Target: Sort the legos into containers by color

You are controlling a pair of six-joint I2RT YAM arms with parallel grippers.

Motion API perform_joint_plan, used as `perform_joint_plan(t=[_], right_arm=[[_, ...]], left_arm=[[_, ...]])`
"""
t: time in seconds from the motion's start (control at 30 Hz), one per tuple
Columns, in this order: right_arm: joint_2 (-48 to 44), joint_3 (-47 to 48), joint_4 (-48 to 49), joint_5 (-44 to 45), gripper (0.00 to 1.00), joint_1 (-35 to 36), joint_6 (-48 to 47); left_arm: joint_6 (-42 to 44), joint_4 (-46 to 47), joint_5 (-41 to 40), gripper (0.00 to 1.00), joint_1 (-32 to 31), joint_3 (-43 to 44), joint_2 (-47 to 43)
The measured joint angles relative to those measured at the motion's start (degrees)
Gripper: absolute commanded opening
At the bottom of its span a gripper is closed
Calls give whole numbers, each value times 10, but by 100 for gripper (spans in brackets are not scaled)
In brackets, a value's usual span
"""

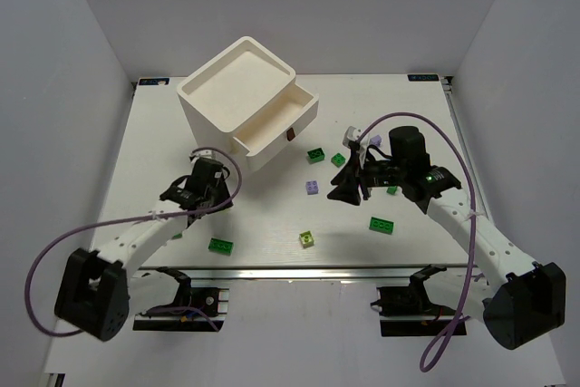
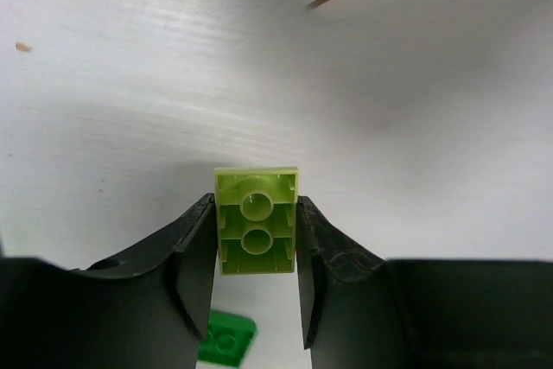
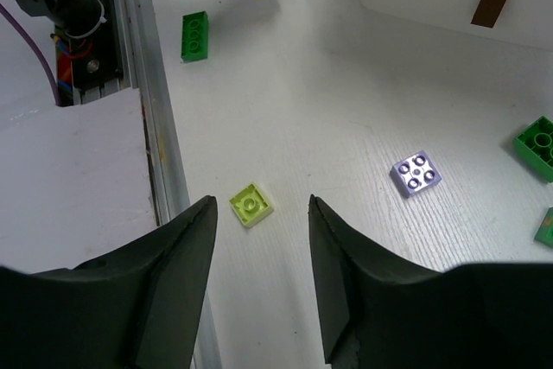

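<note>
My left gripper is shut on a yellow-green lego, its hollow underside facing the wrist camera. From above, that gripper hangs on the near side of the white cabinet, whose lower drawer is pulled out. My right gripper stands open above the table. Ahead of its fingertips lies a small yellow-green lego, untouched. A pale purple lego lies to its right. Dark green legos are scattered on the table.
The drawer's red-brown handle faces the middle of the table. A metal rail runs along the near table edge. Another dark green lego lies under my left fingers. White walls enclose the table on three sides.
</note>
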Motion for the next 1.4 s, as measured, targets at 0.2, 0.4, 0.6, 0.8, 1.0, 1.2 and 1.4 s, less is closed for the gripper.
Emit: perform_joint_plan(t=[0.2,0.4,0.6,0.8,1.0,1.2,1.4], right_arm=[[2,0,-5,-8,20,-4,-16],[8,0,-19,-18,2,-4,-20],[8,0,-20,-23,4,-4,-21],[8,0,-21,-25,5,-4,-27],[8,0,-21,-31,5,-4,-30],[11,0,-21,-36,8,-4,-30],[17,-1,-26,-41,29,-4,-32]], left_arm=[[1,-55,32,0,-8,66,-160],[33,-79,99,0,-10,146,-234],[83,-61,165,0,-10,227,-171],[130,-36,190,0,-15,339,-48],[164,-30,177,0,-31,412,37],[190,-29,140,3,-48,429,83],[205,-28,102,32,-60,443,119]])
